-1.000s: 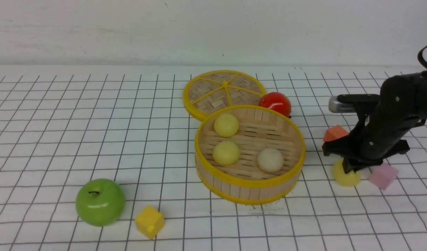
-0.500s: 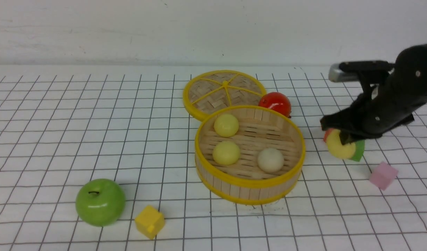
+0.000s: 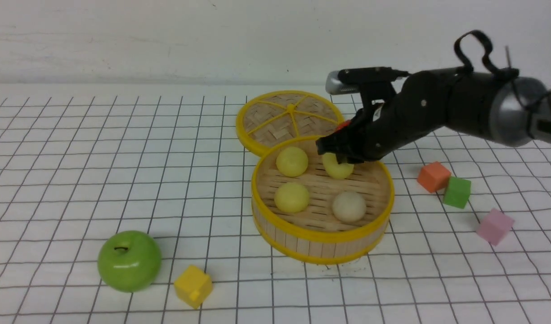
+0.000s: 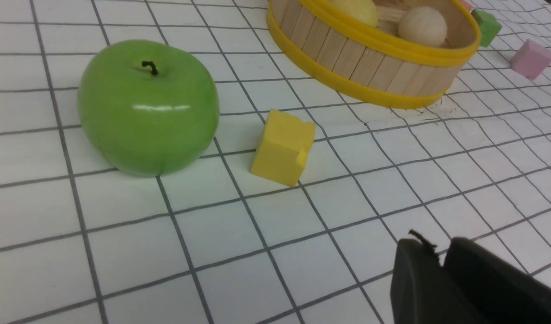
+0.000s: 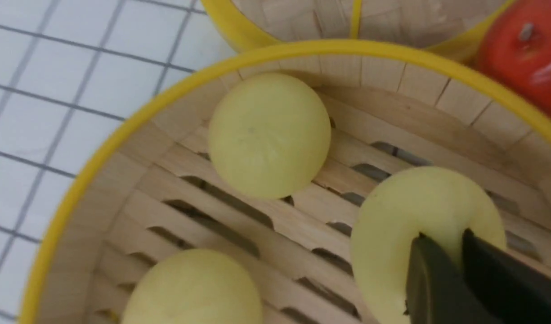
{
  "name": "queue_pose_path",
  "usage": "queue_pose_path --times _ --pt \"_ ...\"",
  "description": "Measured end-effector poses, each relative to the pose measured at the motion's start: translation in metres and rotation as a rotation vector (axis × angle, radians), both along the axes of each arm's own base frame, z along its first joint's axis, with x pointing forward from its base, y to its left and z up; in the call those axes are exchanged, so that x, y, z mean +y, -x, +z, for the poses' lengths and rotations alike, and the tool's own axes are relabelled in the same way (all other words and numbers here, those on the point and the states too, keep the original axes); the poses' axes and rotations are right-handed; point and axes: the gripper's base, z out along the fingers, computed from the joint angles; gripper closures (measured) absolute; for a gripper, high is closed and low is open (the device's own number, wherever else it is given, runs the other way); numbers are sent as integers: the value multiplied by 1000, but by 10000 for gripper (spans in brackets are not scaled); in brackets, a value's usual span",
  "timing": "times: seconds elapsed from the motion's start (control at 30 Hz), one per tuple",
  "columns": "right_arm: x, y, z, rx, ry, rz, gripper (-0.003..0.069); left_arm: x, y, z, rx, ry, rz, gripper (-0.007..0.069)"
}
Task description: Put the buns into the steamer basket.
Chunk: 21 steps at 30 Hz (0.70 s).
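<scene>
Over the far right part of the round bamboo steamer basket (image 3: pixel 322 234), with its upright wooden-strip walls and yellow rims, the black right gripper (image 3: pixel 340 158) is seen reaching in from the right side of the table. A pale yellow dome-shaped bun (image 3: pixel 338 169) is clamped between its jaws, just inside the far wall and above the slatted floor. In the right wrist view the two dark fingertips (image 5: pixel 432 279) are pressed into the surface of this held bun (image 5: pixel 419 225); whether it touches the floor cannot be told.

Three further buns are recorded on the basket floor: a pale yellow one (image 3: pixel 292 161) at the far left, close beside the held bun; a second pale yellow one (image 3: pixel 292 197) at the near left; and a beige-white one (image 3: pixel 349 206) at the near right.

The flat woven lid with yellow spokes (image 3: pixel 288 118) lies behind the basket, touching or overlapping its far rim. A glossy red tomato (image 5: pixel 522 58) is noted just beyond the basket's far right edge, mostly hidden by the arm in the front view.

To the right of the basket, an orange cube (image 3: pixel 433 176) and a green cube (image 3: pixel 457 192) lie just beside each other, with a pink cube (image 3: pixel 495 226) nearer.

At the near left, a green apple (image 3: pixel 129 260) and a yellow cube (image 3: pixel 193 286) are set close together. The left gripper (image 4: pixel 441 263) is shown low in its wrist view only, its jaws together and nothing held.
</scene>
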Motion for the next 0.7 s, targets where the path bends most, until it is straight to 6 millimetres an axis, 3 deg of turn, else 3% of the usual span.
queue_pose_path --times 0.03,0.1,0.2,0.33,0.4,0.43,0.47,0.57,0.6,0.7 --pt "0 -1 -1 -1 0 -1 567 0 0 0 0 0 0 540" --pt "2 -5 -17 14 7 -4 473 0 0 0 0 0 0 540" --pt "2 -7 -18 2 6 -4 360 0 0 0 0 0 0 535" --pt "1 -2 -3 -3 2 1 248 0 0 0 0 0 0 533" --pt "-2 6 14 12 4 10 223 0 0 0 0 0 0 533" --pt "-7 22 46 23 4 25 217 0 0 0 0 0 0 531" --pt "-7 23 45 35 8 27 218 0 0 0 0 0 0 531" --pt "-23 68 103 66 11 52 283 0 0 0 0 0 0 524" --pt "-24 70 106 60 8 50 289 0 0 0 0 0 0 524" --pt "-44 121 132 94 1 29 454 0 0 0 0 0 0 521"
